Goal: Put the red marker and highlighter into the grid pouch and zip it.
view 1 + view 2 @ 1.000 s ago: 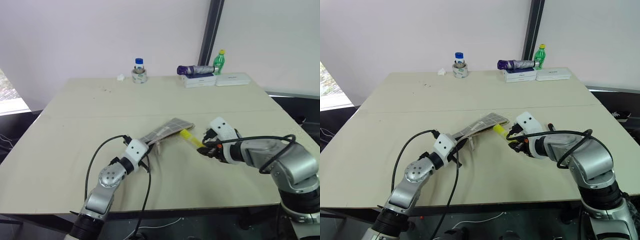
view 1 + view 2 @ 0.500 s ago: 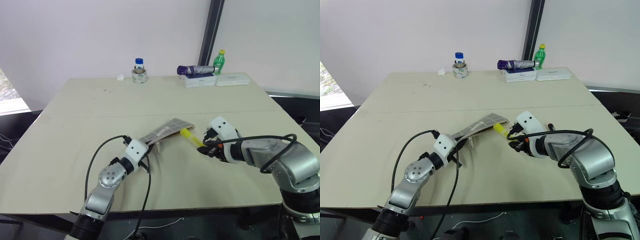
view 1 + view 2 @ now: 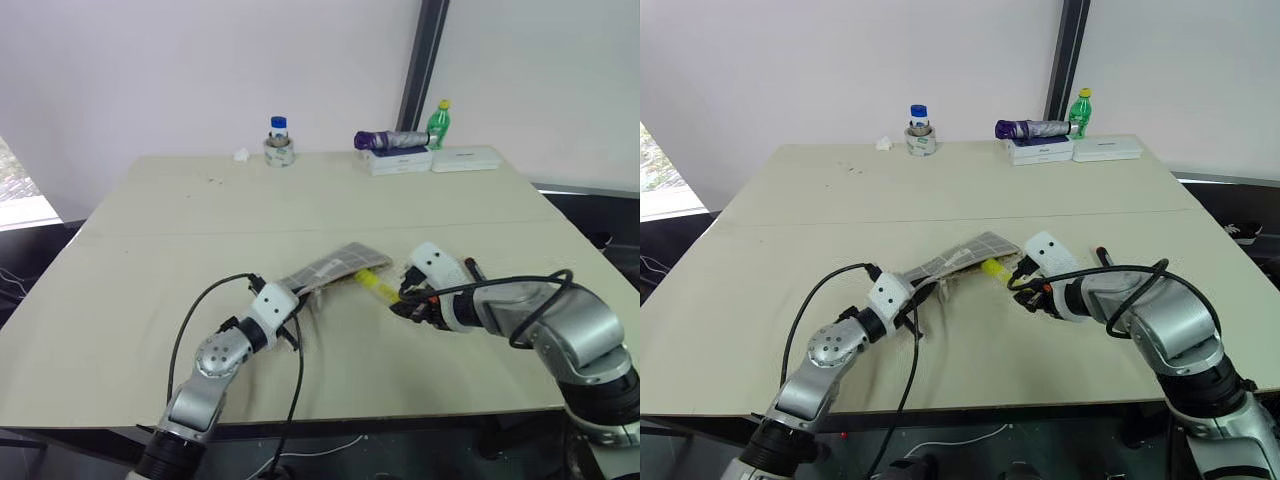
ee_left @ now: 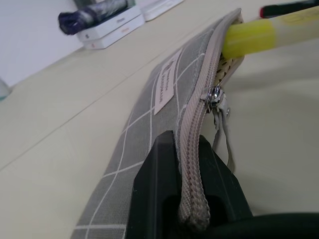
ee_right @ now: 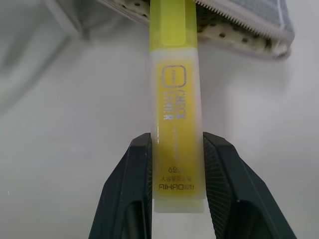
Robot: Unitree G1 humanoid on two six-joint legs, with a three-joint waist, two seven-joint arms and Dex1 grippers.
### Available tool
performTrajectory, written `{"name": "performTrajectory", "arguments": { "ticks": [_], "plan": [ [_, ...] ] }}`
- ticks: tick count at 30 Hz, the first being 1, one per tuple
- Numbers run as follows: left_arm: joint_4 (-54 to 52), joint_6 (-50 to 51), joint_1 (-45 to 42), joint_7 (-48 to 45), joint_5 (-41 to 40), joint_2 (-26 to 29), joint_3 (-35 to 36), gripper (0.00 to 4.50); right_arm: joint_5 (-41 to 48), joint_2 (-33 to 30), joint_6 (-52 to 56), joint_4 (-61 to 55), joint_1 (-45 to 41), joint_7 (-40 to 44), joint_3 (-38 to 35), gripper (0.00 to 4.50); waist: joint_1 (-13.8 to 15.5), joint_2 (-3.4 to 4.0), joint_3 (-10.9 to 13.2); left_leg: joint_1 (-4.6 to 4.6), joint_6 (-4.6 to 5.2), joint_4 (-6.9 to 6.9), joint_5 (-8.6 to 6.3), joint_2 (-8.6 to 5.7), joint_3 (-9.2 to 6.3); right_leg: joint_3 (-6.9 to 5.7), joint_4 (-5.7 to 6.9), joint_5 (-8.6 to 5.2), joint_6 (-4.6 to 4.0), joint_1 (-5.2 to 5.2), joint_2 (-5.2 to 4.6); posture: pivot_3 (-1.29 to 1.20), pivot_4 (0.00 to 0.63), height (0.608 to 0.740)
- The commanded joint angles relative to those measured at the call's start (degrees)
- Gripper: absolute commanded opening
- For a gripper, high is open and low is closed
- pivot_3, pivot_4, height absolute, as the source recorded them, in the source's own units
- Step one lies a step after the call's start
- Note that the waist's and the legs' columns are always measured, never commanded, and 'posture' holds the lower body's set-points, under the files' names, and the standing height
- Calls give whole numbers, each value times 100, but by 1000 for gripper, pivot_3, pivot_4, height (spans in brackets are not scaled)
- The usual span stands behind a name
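With the left end effector (image 4: pixel 187 199) pinching the grid pouch (image 4: pixel 169 99) at its zip edge and the right end effector (image 5: pixel 177 174) gripping the highlighter (image 5: pixel 175 99), slide the highlighter leftward straight into the open mouth.

The pale bench (image 3: pixel 150 250) carries the pouch (image 3: pixel 330 268) near the front, and a jar (image 3: pixel 279 142), boxes (image 3: pixel 432 160) and a bottle (image 3: pixel 439 122) at the back.

Left hand (image 4: pixel 187 199) clamped; right hand (image 5: pixel 177 199) gripping.
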Motion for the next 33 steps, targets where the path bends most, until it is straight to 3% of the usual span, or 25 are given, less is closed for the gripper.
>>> {"name": "performTrajectory", "arguments": {
  "ticks": [1,7,15,22,28,33],
  "plan": [
    [-332,-423,3,-474,-41,257,-199,0,16,-278,-350,-287,-149,343,272,835,-3,0,0,0,0,0,0,0,0,0,-1,0,0,0,0,0,150,740],
    [-346,-1076,63,-1227,0,831,-517,0,-109,-631,-851,-282,-200,831,842,835,-5,1,1,-1,2,-2,-2,3,1,0,-6,-1,-2,-1,-2,0,150,740],
    [-222,-1389,48,-1481,-4,1010,-540,0,-198,-594,-1124,-197,-281,1058,900,835,-1,1,1,-5,3,-1,-3,4,1,0,-7,-1,-2,-4,-4,0,150,740],
    [-124,-858,-22,-1179,-156,850,-264,0,-9,-861,-1173,-394,-246,1240,83,4387,3,1,1,-6,3,0,-3,4,1,0,-6,0,-1,-4,-4,0,150,740],
    [-284,501,-256,-552,-650,182,191,0,236,-1428,-1410,-482,349,1590,-1003,4387,32,-4,3,-7,5,3,-4,4,-3,-10,-8,-1,1,2,-3,0,150,740],
    [-303,1206,-517,-62,-855,-350,388,0,-388,-1425,-1510,610,786,837,-1348,4387,4,-4,3,-3,6,13,-4,4,0,-12,-5,0,2,9,-3,0,150,740]
  ]
}}
